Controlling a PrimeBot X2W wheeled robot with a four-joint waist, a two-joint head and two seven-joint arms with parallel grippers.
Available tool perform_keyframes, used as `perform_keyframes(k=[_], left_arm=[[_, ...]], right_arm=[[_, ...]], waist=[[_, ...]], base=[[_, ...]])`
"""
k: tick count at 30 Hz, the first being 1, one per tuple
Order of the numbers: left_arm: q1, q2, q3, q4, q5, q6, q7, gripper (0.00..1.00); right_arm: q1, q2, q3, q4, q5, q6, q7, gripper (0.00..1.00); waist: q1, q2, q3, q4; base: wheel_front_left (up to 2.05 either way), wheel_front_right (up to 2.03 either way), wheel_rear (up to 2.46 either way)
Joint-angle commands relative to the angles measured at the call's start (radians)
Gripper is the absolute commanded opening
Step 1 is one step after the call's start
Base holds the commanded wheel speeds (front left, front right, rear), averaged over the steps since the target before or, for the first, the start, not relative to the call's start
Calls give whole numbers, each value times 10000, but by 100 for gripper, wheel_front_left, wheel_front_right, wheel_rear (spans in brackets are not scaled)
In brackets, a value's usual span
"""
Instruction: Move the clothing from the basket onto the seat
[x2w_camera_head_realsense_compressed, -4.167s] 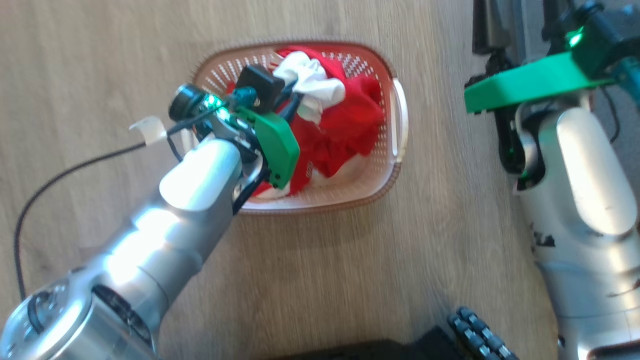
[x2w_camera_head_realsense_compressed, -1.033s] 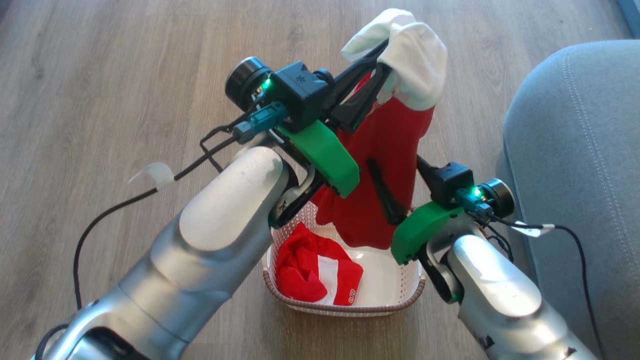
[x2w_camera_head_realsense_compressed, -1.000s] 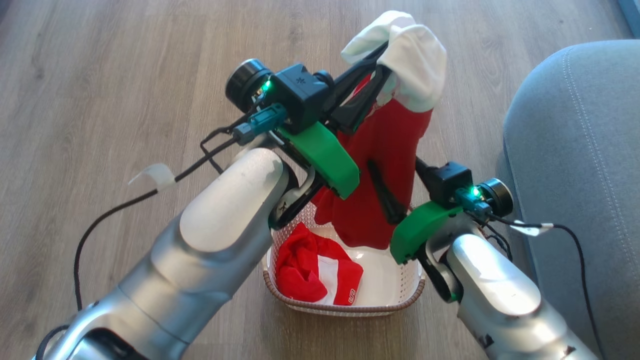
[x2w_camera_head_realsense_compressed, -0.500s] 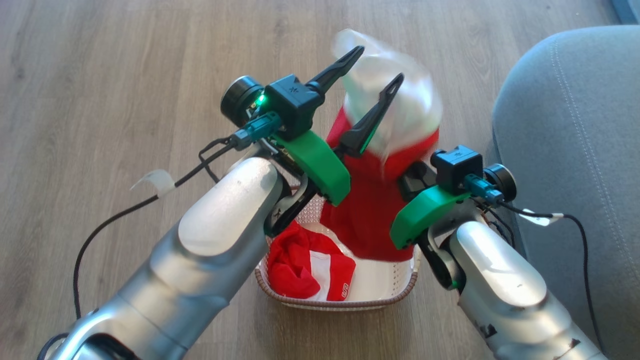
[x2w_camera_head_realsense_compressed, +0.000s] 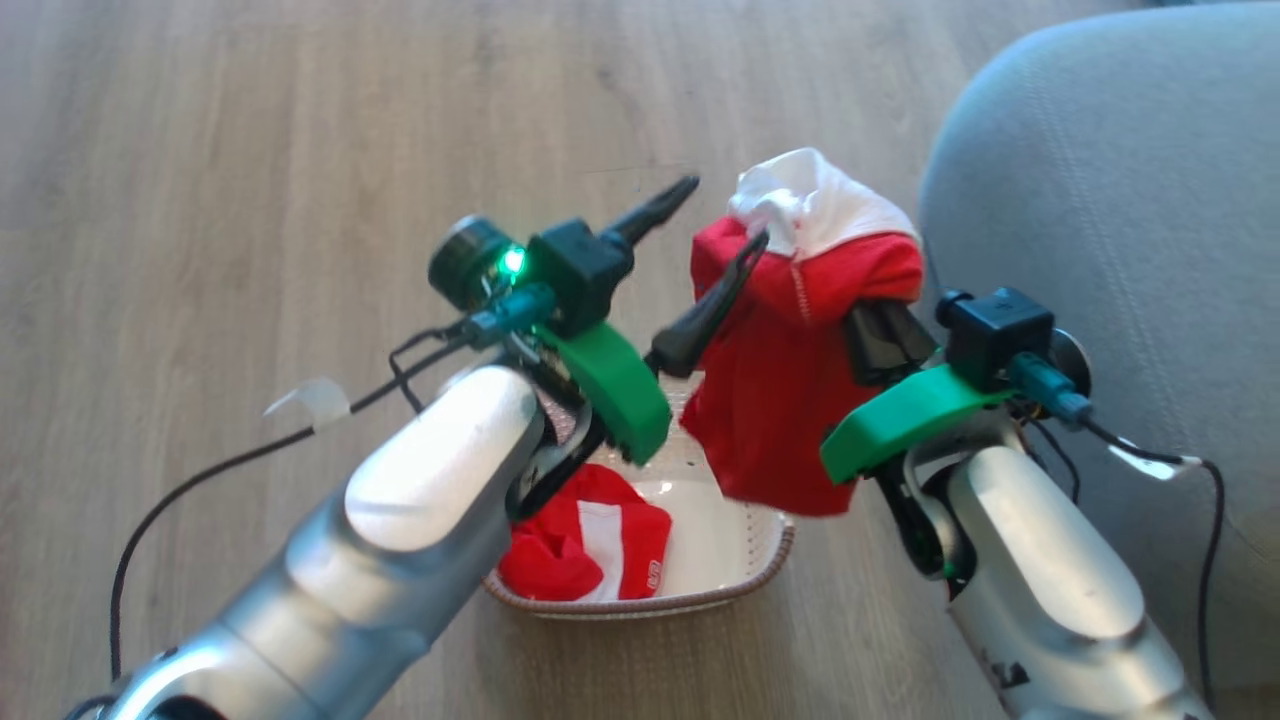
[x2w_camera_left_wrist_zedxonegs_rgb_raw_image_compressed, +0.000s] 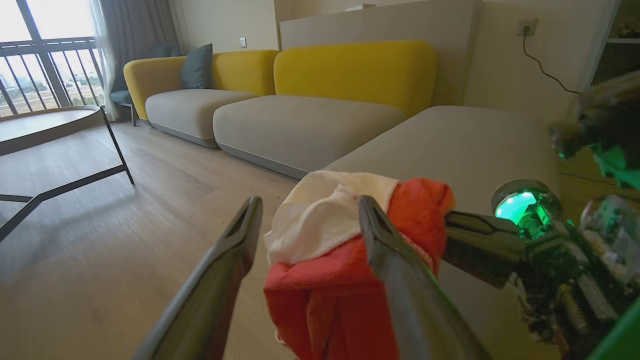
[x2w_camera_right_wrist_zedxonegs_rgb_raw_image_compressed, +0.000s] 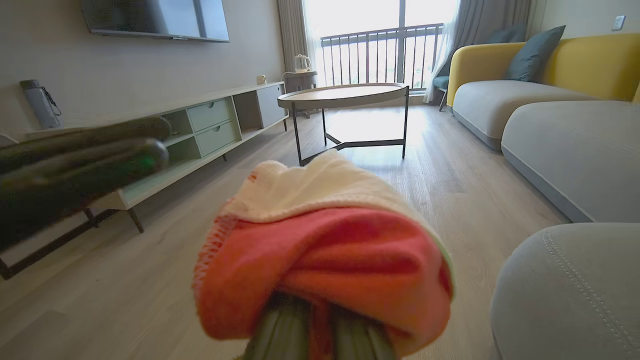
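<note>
A red garment with a white top (x2w_camera_head_realsense_compressed: 800, 350) hangs above the basket, draped over my right gripper (x2w_camera_head_realsense_compressed: 880, 335), which is shut on it; its fingertips are buried in the cloth. From the right wrist, the garment (x2w_camera_right_wrist_zedxonegs_rgb_raw_image_compressed: 320, 260) covers the closed fingers. My left gripper (x2w_camera_head_realsense_compressed: 725, 212) stands open just left of the garment, its nearer finger touching the cloth's edge, and holds nothing. In the left wrist view the garment (x2w_camera_left_wrist_zedxonegs_rgb_raw_image_compressed: 325, 280) shows beyond the spread fingers (x2w_camera_left_wrist_zedxonegs_rgb_raw_image_compressed: 245, 230). A second red and white garment (x2w_camera_head_realsense_compressed: 580, 540) lies in the cream basket (x2w_camera_head_realsense_compressed: 740, 580). The grey seat (x2w_camera_head_realsense_compressed: 1100, 200) is at the right.
The basket stands on a wood floor (x2w_camera_head_realsense_compressed: 200, 150). A black cable (x2w_camera_head_realsense_compressed: 200, 480) trails from my left arm. The wrist views show a round coffee table (x2w_camera_right_wrist_zedxonegs_rgb_raw_image_compressed: 345, 95), a low cabinet (x2w_camera_right_wrist_zedxonegs_rgb_raw_image_compressed: 215, 125) and yellow-backed sofas (x2w_camera_left_wrist_zedxonegs_rgb_raw_image_compressed: 310, 100) further off.
My left gripper has opened and let go of the raised garment. The right gripper has taken it and carries it rightward, nearer the seat. The head camera has shifted too.
</note>
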Motion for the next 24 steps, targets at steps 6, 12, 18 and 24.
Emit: perform_keyframes(k=[6,12,18,24], left_arm=[[-86,519,-114,-165,-379,-63,-51,100],[77,666,-289,-237,-461,-63,-51,100],[438,700,-328,-521,-448,-63,-51,100],[667,708,-293,-653,-410,-63,-51,100]], right_arm=[[159,88,-377,-875,-43,71,-51,0],[311,112,-628,-1259,-67,71,-51,0],[551,153,-773,-1688,13,71,-51,0],[799,171,-935,-2038,40,71,-51,0]], waist=[[0,0,86,-910],[0,0,198,-1814],[0,0,52,-3146],[0,0,-97,-4046]], base=[[0,0,0],[0,0,0],[0,0,0],[0,0,0]])
